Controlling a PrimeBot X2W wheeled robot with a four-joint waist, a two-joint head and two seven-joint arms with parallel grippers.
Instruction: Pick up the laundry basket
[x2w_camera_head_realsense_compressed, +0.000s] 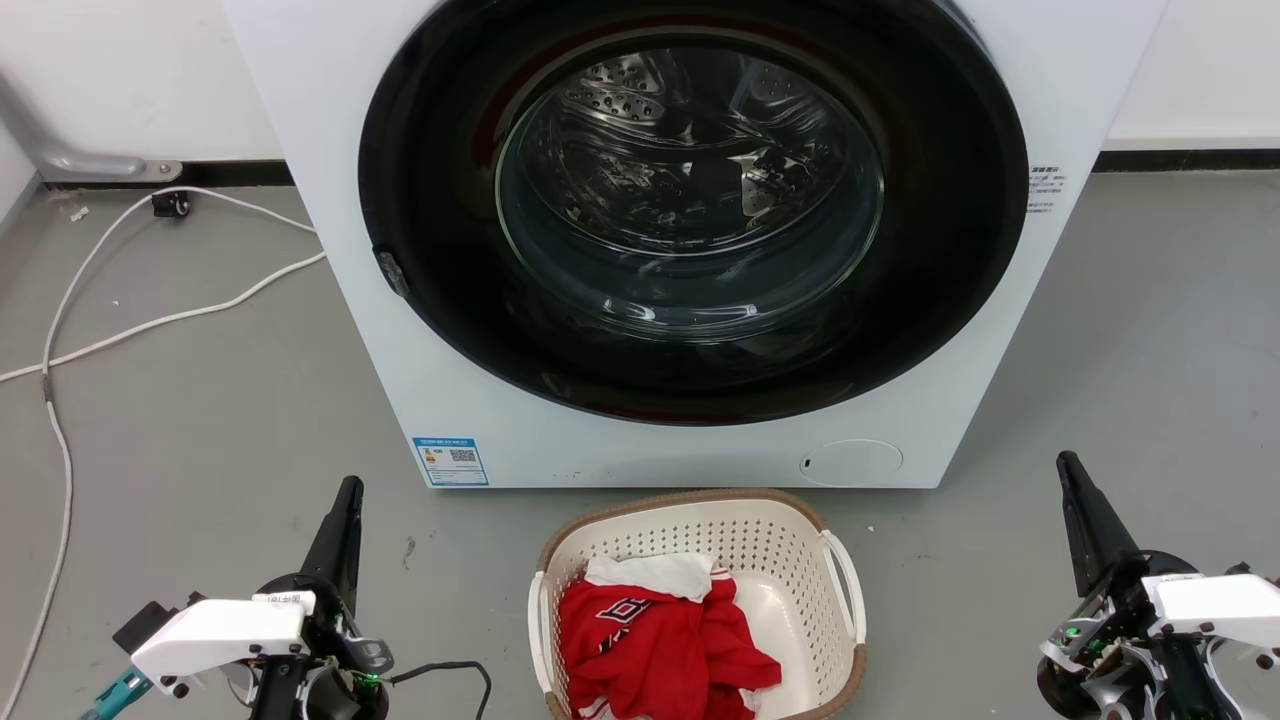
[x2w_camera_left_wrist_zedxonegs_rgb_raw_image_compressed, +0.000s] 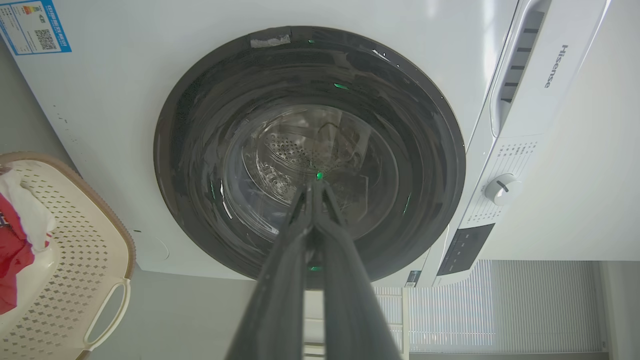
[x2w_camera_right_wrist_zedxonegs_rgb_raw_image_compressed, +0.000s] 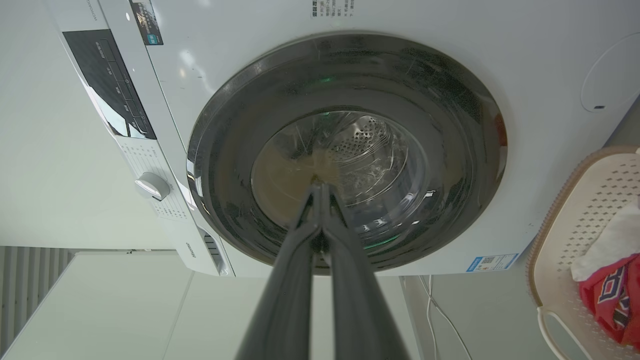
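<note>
The laundry basket, cream-white with perforated walls, a brown rim and white side handles, stands on the floor in front of the washing machine, at the bottom centre of the head view. Red and white clothes lie in it. Its edge also shows in the left wrist view and the right wrist view. My left gripper is shut, well to the basket's left. My right gripper is shut, well to the basket's right. Neither touches the basket. Both sets of fingers point toward the machine's door.
A white front-loading washing machine with a dark round door stands just behind the basket. White cables trail over the grey floor at the left. Open floor lies on both sides of the basket.
</note>
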